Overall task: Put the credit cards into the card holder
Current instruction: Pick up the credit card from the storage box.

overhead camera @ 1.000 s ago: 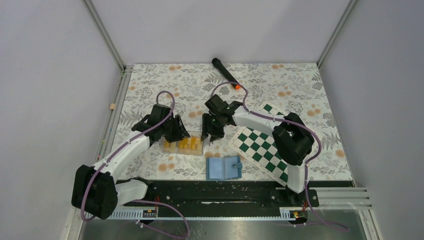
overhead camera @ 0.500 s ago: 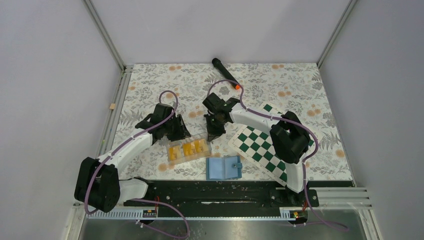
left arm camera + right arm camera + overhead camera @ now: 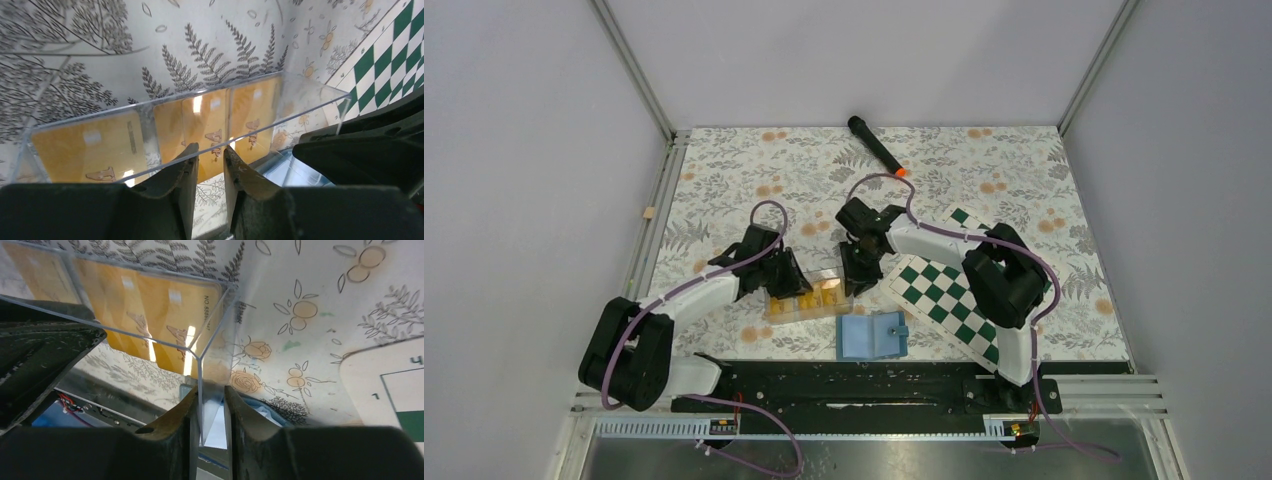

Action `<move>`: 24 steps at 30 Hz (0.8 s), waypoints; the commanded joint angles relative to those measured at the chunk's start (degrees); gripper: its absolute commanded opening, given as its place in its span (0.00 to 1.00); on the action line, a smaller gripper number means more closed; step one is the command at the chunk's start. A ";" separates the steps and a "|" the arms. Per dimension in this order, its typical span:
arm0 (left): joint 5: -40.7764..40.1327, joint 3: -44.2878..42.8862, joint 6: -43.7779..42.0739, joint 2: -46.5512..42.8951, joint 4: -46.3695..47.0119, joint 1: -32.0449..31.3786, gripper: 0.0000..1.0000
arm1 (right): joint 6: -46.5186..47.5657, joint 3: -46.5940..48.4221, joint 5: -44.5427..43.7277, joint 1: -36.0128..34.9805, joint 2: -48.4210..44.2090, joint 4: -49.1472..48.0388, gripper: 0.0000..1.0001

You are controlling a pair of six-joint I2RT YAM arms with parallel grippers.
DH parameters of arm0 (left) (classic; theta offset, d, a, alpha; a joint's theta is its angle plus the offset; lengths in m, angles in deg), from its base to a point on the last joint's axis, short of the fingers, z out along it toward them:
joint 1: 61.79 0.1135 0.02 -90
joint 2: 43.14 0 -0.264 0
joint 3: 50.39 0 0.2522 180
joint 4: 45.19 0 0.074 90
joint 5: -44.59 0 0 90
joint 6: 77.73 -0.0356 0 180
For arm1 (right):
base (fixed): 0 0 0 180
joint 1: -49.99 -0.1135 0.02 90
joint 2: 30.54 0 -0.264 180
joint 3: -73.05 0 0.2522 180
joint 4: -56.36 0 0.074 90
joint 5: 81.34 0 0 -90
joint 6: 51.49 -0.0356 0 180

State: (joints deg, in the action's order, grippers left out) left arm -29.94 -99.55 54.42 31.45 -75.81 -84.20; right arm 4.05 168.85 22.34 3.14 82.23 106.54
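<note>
While credit cards [image 3: 210, 122] sit inside clear tray [image 3: 312, 100], centre of top frame, I have left gripper [image 3: 209, 165] part open around its long wall, right gripper [image 3: 210, 407] closing on end wall: two-sided hold likely to steady tray for tipping. Card holder [image 3: 871, 336] lies open just below, apart.

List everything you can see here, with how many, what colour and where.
credit cards: four showing, orange-yellow, inside the clear tray
clear tray: one, transparent, mid-table, between both tools
card holder: one, blue, near edge
chessboard: one, green and white, right side
microphone: one, black with orange tip, far side
table: one, floral cover, under everything
left tool: one, black, part open at tray wall
right tool: one, black, closing on tray corner
</note>
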 commanded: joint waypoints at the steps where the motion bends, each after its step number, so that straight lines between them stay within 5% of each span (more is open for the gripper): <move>1: 0.75 3.01 4.50 1.05 8.27 -2.31 0.25 | -3.97 -4.06 4.10 0.40 -4.21 -3.77 0.28; 10: 0.34 3.38 5.75 4.76 12.09 -4.80 0.25 | -8.54 -10.03 5.27 0.41 -6.17 -8.85 0.10; 24: -2.11 -0.47 4.79 11.75 10.05 -9.02 0.28 | -9.95 -10.02 6.48 0.36 -5.91 -10.22 0.10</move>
State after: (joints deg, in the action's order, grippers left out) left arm -29.55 -98.55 60.23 40.06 -62.89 -91.63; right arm -5.74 158.82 24.87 3.51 77.68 98.85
